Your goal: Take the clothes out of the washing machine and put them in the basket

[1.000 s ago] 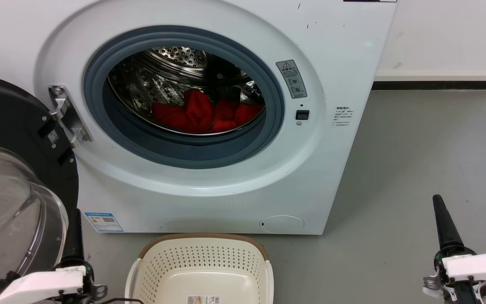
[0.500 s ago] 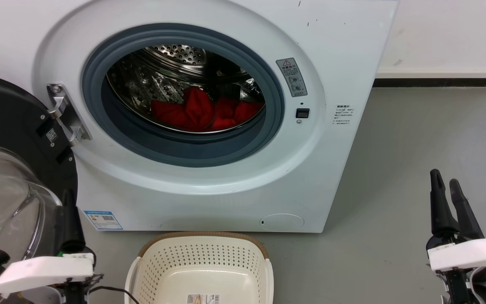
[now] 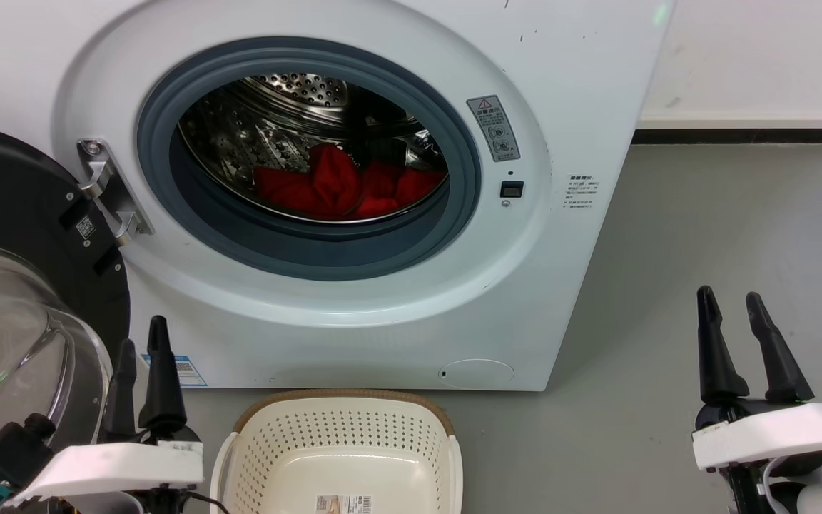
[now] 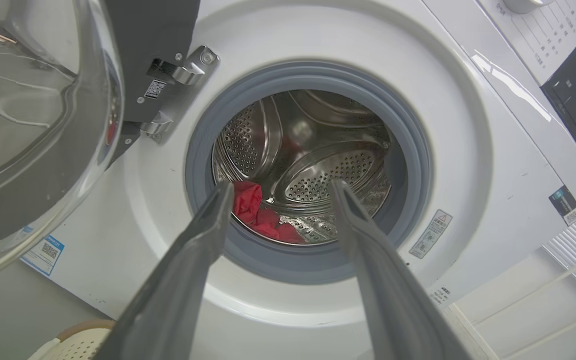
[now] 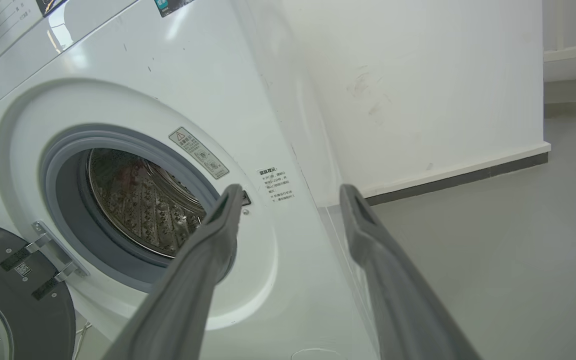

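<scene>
"Clothes (image 3: 343,189), item one: where were they?"
"One red heap, low in the drum (image 3: 275,121) of the washer (image 3: 561,300). It lay well ahead of both grippers and above them, and neither touched it."
"Item two, left gripper (image 3: 143,332)?"
"Fingers apart, holding nothing, pointed towards the porthole. The door (image 3: 18,335) stood open just to its left. In its wrist view the heap showed between the two fingertips, far beyond them."
"Item three, right gripper (image 3: 728,294)?"
"Fingers apart, holding nothing, over grey floor (image 3: 703,214). The washer's front corner stood ahead of it and to its left, apart from it."
"Item four, basket (image 3: 340,395)?"
"Cream, brown rim, on the floor before the washer. It sat between the grippers, just right of the left one and well apart from the right. One label lay on its bottom."
</scene>
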`<state>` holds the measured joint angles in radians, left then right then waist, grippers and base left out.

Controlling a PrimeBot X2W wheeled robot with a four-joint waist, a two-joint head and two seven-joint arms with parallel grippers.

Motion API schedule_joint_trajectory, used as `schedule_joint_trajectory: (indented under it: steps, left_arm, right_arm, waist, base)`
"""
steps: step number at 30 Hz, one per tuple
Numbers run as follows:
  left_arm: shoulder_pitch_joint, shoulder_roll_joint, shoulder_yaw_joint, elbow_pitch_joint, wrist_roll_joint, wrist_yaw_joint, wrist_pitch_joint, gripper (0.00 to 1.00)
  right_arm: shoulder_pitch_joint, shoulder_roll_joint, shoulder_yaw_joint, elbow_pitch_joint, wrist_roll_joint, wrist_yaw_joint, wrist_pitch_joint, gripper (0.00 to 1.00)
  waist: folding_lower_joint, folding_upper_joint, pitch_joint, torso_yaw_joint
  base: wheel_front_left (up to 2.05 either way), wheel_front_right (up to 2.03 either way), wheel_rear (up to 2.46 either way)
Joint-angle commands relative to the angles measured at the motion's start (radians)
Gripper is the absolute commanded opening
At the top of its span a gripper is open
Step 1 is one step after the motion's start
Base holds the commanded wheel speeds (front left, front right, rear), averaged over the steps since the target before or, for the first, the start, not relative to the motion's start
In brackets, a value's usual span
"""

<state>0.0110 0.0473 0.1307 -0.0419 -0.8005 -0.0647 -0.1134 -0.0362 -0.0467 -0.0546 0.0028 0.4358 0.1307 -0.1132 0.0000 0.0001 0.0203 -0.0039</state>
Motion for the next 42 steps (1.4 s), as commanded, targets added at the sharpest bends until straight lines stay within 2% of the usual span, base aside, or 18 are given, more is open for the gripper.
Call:
schedule_joint_trajectory:
  steps: [1, 5, 12, 18, 24, 34, 42]
  left_arm:
    - [0.001, 0.003, -0.009, -0.022, 0.043, -0.011, -0.010, 1.00]
    - [0.009, 0.002, -0.025, -0.036, 0.116, -0.013, -0.022, 1.00]
    - [0.024, 0.003, -0.056, -0.048, 0.270, 0.029, -0.041, 1.00]
    - [0.036, 0.003, -0.100, -0.053, 0.380, 0.033, -0.055, 1.00]
    - [0.053, 0.011, -0.133, -0.031, 0.488, 0.056, -0.075, 1.00]
    - [0.072, 0.032, -0.173, 0.014, 0.577, 0.101, -0.097, 1.00]
    - [0.079, 0.037, -0.193, 0.046, 0.629, 0.092, -0.113, 1.00]
  right_arm:
    - [-0.003, -0.005, 0.002, -0.018, -0.042, 0.000, -0.010, 1.00]
    - [0.001, -0.005, 0.008, -0.026, -0.106, 0.000, -0.022, 1.00]
    - [0.009, -0.005, 0.019, -0.031, -0.184, 0.000, -0.041, 1.00]
    - [0.017, -0.005, 0.014, -0.005, -0.249, 0.000, -0.056, 1.00]
    - [0.021, -0.005, 0.007, 0.033, -0.339, 0.000, -0.075, 1.00]
    - [0.023, -0.005, 0.031, 0.091, -0.408, 0.000, -0.097, 1.00]
    - [0.029, -0.005, 0.030, 0.120, -0.476, 0.000, -0.113, 1.00]
  waist:
    - [0.0000, -0.0001, 0.000, 0.000]
    - [0.0000, -0.0001, 0.001, 0.000]
    - [0.0000, -0.0001, 0.002, -0.003]
    - [0.0000, -0.0001, 0.001, -0.005]
    - [0.0000, -0.0001, -0.001, -0.011]
    - [0.0000, -0.0001, 0.000, -0.020]
    - [0.0000, -0.0001, -0.001, -0.023]
  base:
    - [0.00, 0.00, 0.00]
    - [0.00, 0.00, 0.00]
    - [0.00, 0.00, 0.00]
    - [0.00, 0.00, 0.00]
    - [0.00, 0.00, 0.00]
    - [0.00, 0.00, 0.00]
    - [0.00, 0.00, 0.00]
